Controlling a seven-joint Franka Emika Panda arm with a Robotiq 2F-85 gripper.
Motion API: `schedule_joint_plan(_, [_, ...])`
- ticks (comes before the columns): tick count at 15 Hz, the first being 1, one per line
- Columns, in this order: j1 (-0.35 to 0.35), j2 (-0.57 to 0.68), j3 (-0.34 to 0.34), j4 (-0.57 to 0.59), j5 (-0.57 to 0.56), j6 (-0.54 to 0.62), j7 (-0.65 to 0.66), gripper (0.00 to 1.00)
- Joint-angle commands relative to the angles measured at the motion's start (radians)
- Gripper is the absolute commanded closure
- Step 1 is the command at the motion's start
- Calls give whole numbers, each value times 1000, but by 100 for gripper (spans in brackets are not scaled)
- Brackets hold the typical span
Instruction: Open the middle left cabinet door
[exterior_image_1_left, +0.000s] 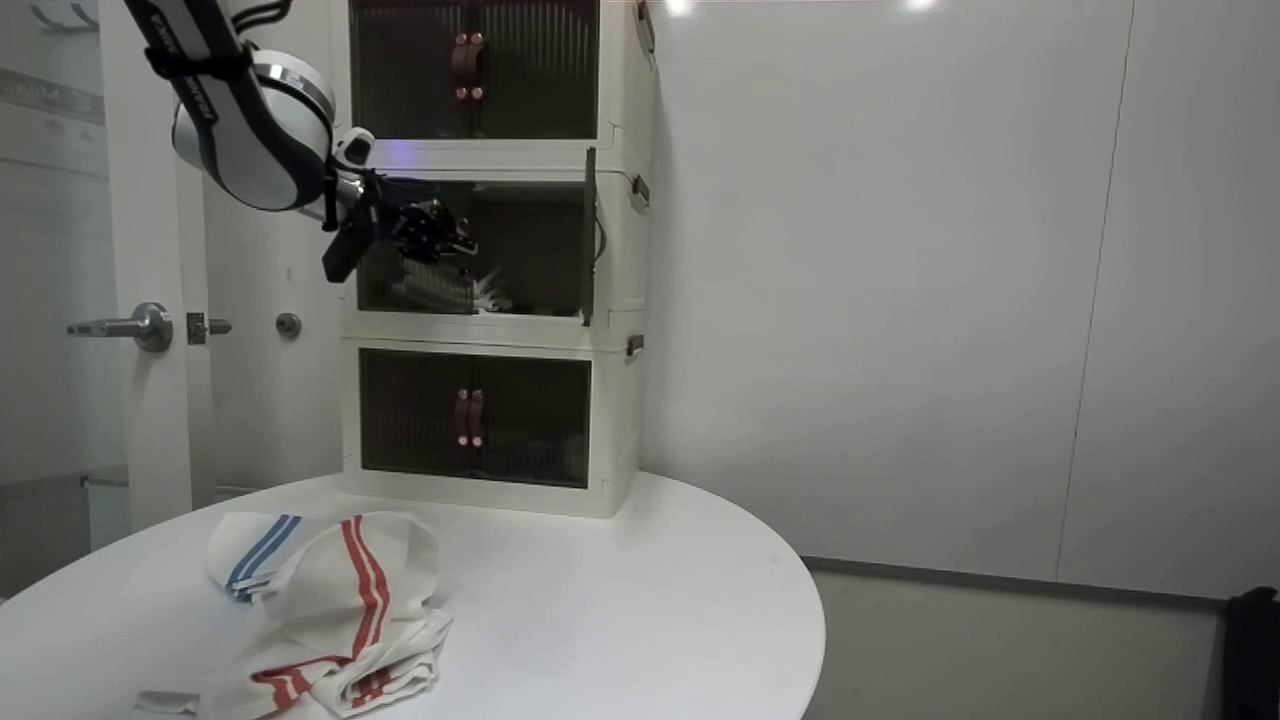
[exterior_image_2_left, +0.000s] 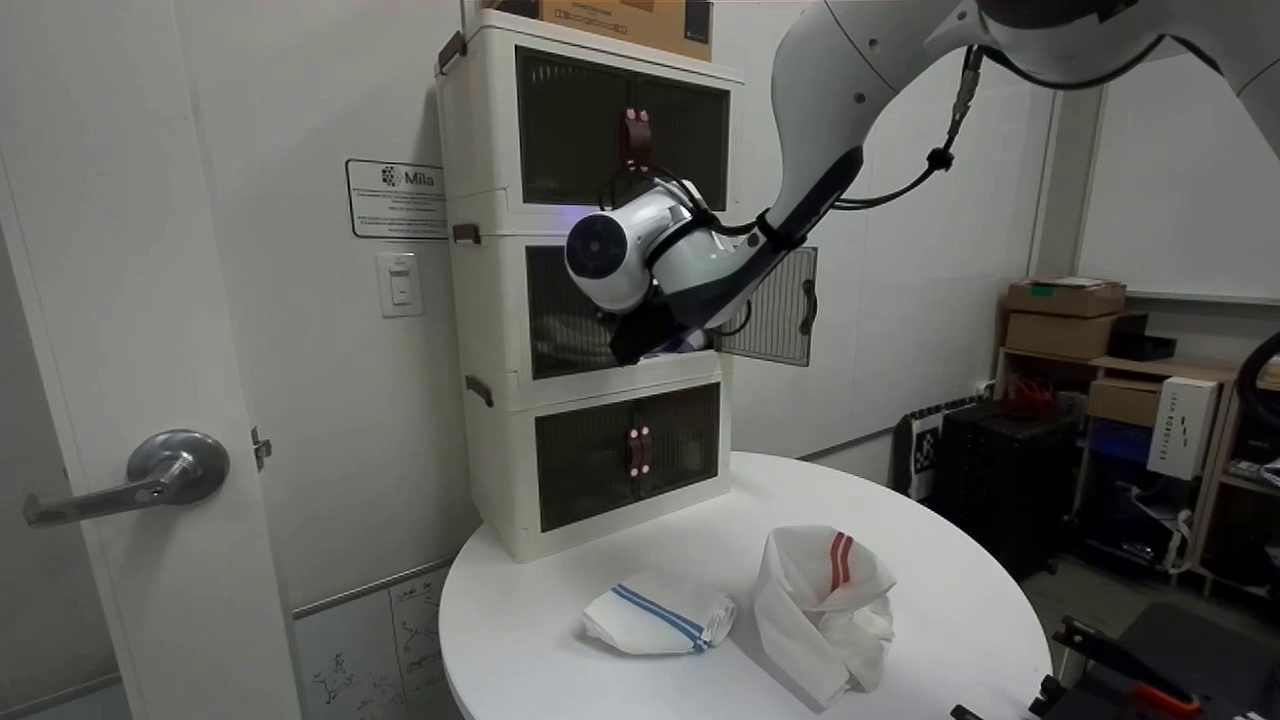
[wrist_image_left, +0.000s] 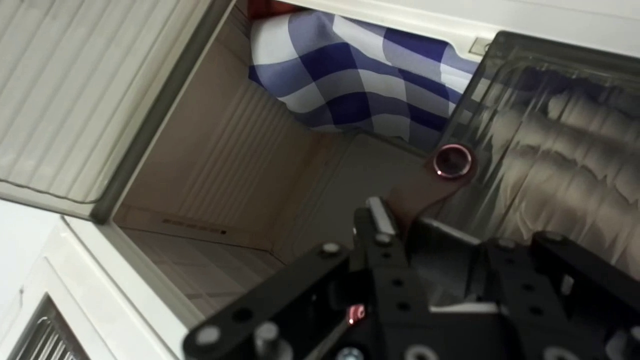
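In the wrist view, the claw, its fingers slightly parted, has the reddish handle of the middle left cabinet door between them; gripped or not, I cannot tell. In an exterior view, that door fills the left half of the middle tier, looking closed, the right-hand door swung out. In an exterior view, the arm partly covers both.
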Motion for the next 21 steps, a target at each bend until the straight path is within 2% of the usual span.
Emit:
schedule_joint_plan(1, [10, -58, 5, -76, -25, 76, 33, 94])
schedule_joint_plan(6, [14, -123, 14, -165, -71, 126, 53, 94])
schedule_joint_plan(13, [18, -184, 26, -249, -91, 124, 68, 94])
schedule_joint_plan(14, [19, -192, 27, -257, -99, 126, 74, 68])
schedule_joint_plan(15, [20, -196, 28, -262, -108, 130, 82, 68])
schedule_joint_plan(16, [22, -200, 31, -269, -123, 130, 85, 61])
schedule_joint_plan(21, [22, -215, 46, -301, -185, 142, 103, 23])
